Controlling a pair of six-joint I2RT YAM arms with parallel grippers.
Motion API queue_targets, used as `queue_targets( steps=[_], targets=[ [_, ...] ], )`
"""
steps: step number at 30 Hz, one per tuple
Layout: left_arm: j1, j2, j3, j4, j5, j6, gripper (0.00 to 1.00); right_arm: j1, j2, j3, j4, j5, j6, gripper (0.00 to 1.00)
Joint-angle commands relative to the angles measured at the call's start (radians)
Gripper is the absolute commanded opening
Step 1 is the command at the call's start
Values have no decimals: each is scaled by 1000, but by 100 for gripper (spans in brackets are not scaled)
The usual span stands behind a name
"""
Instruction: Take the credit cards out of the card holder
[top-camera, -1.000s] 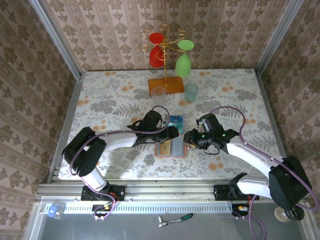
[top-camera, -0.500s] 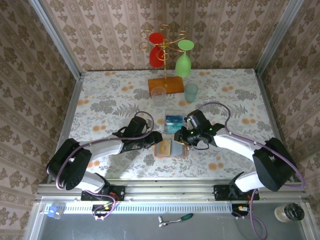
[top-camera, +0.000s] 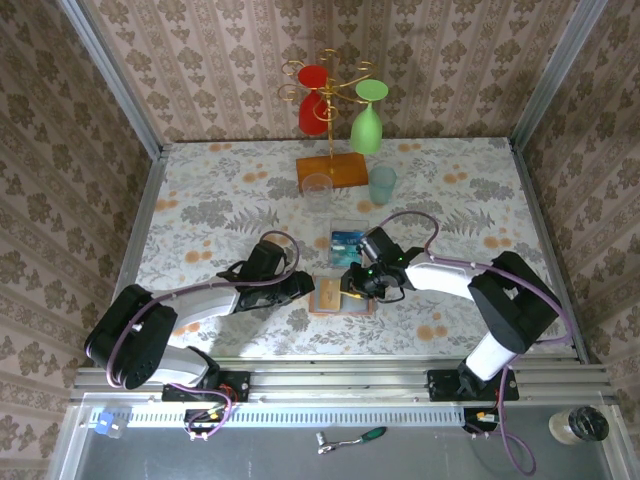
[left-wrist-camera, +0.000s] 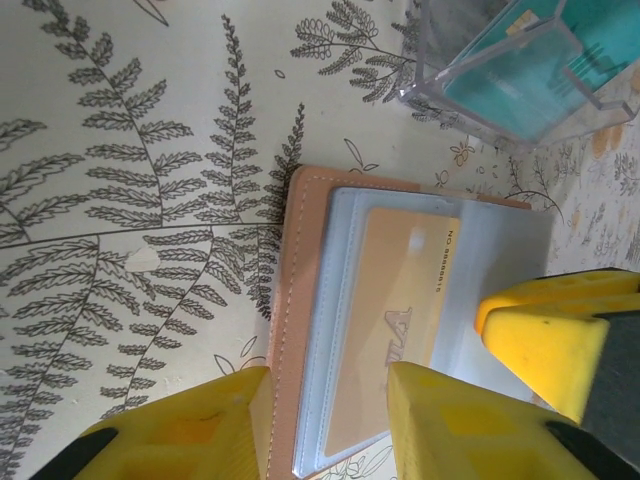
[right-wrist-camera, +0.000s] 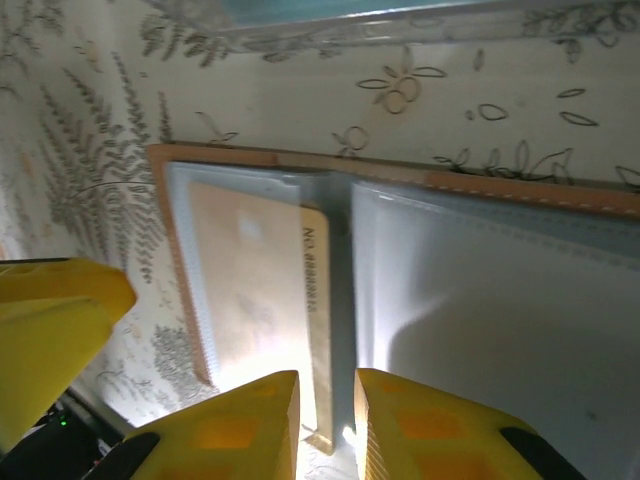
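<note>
Card holder (top-camera: 340, 295) lying open on the tabletop (top-camera: 200, 210), between both low-stretched arms, tan credit card (left-wrist-camera: 390, 330) in its left pocket. Left claw (left-wrist-camera: 325, 425) straddling the holder's left edge, fingers apart; right claw (right-wrist-camera: 325, 425) narrowly parted around that card's edge, grip uncertain. Farther back, clear box (top-camera: 347, 238) with teal cards.

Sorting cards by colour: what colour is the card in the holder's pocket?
Tan-orange card; clearest in the left wrist view.

Lab test cell: wallpapered panels (top-camera: 200, 60), aluminium frame rail (top-camera: 300, 380), patterned table (top-camera: 200, 200) (mock home décor).
</note>
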Motion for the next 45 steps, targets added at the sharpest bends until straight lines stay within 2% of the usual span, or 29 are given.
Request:
queue_targets(
  steps=[1, 11, 21, 27, 35, 40, 45],
  targets=[
    [7, -11, -10, -9, -4, 27, 35, 1, 15, -28, -20, 65, -23, 21],
    [10, 8, 3, -1, 13, 38, 35, 1, 3, -21, -81, 100, -49, 21],
    [16, 4, 36, -3, 14, 55, 31, 15, -106, -11, -97, 76, -22, 22],
    [19, -83, 28, -6, -72, 39, 30, 17, -149, 19, -154, 103, -34, 22],
    [33, -231, 60, -182, -227, 83, 31, 19, -267, 77, -329, 176, -65, 22],
    [37, -305, 50, -225, -293, 79, 32, 22, -344, 45, -334, 207, -36, 23],
    [39, -308, 67, -228, -308, 103, 33, 31, -376, 23, -328, 222, -12, 23]
  ],
)
